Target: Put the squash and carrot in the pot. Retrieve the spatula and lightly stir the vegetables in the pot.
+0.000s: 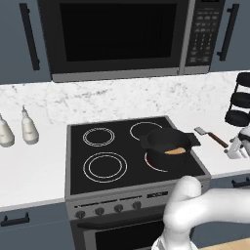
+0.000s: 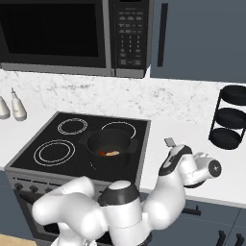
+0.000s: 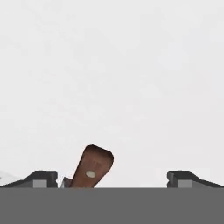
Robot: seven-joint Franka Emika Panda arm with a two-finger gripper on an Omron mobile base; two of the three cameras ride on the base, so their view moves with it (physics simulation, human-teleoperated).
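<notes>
**Open gripper over spatula handle**

Black stove [image 1: 97,146] set in white counter [image 1: 29,171], microwave [image 1: 117,36] above. On the front right burner, black pot [image 1: 168,146] holding pale squash [image 1: 176,151]; from the right base view, a touch of orange carrot [image 2: 103,153] beside it. Right of the stove, on the counter, spatula [image 1: 211,136] lying flat, grey blade toward the wall. Gripper [image 3: 112,177] spread wide just above the counter, brown handle end between the fingers [image 3: 41,178], nearer the left one, not clamped.
</notes>
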